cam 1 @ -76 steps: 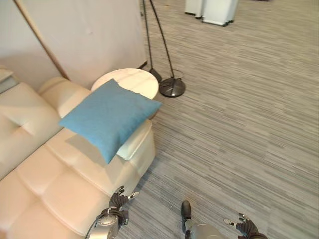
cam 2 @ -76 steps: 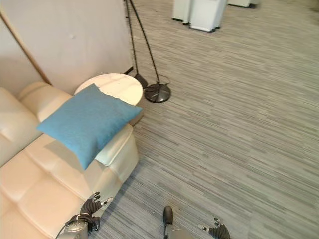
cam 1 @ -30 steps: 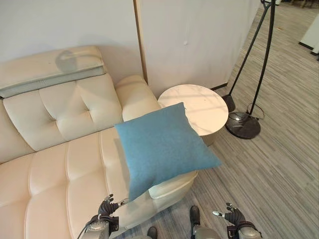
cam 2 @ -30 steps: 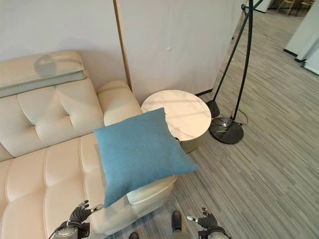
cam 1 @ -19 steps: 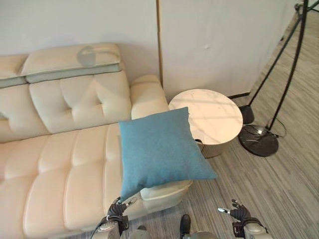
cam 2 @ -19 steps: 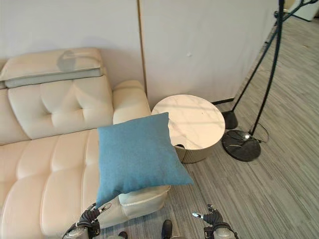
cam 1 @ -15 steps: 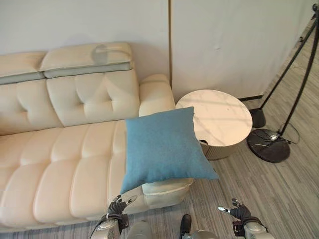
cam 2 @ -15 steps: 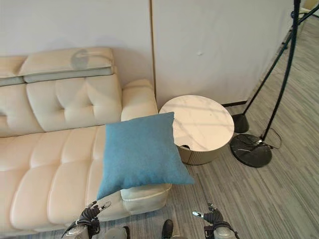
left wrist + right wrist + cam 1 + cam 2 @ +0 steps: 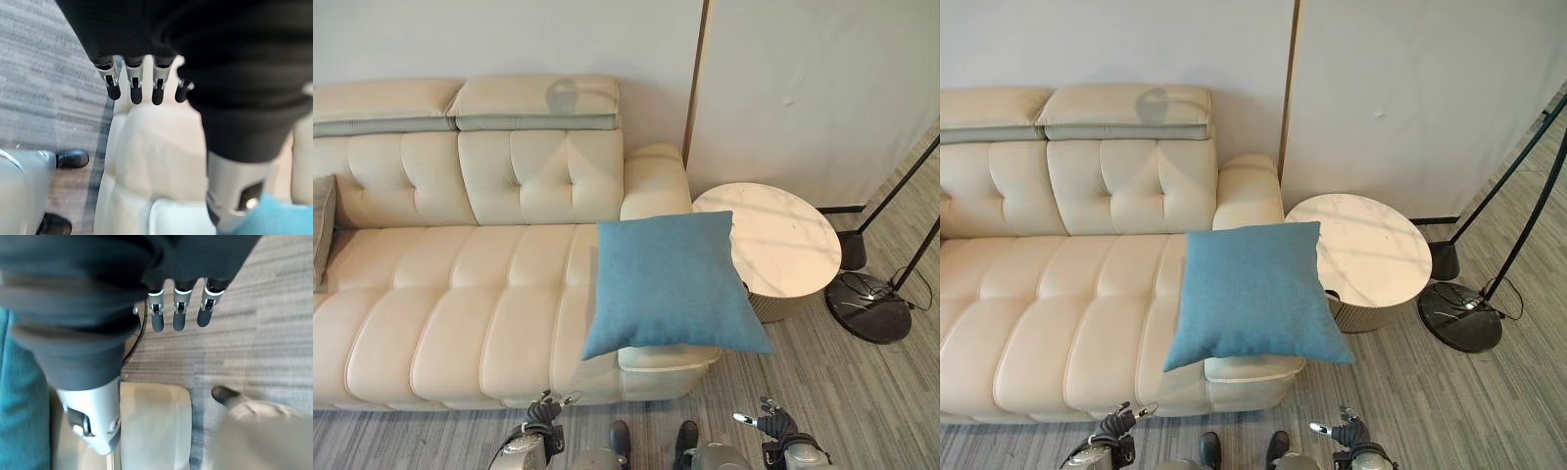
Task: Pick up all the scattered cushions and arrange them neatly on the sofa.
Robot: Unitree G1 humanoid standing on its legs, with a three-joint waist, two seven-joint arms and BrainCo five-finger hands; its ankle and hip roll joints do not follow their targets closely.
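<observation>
Lying tilted over the right end of the cream tufted leather sofa [image 9: 460, 294], the square blue fabric cushion [image 9: 671, 284] is what you deal with now: it rests on the sofa's low end section, its far corner jutting past the sofa's edge toward the round white marble-topped side table [image 9: 781, 240], its lower right corner hanging past the sofa's right side. So it is on the sofa, but not neatly placed. At the sofa's far left end, a grey cushion [image 9: 321, 225] leans against the backrest. Beyond the side table, away from the sofa, sits the black floor lamp base [image 9: 867, 305].

Your left hand [image 9: 545, 413] hangs low in front of the sofa's front edge, fingers loosely spread and holding nothing. Your right hand [image 9: 766, 423] hangs over the grey striped carpet [image 9: 842, 392] off the sofa's right end, also relaxed and empty.

You appear to be at the approach stage. Next, I judge, you need to raise both hands to the blue cushion, take it by its edges, and stand it upright against the backrest.
</observation>
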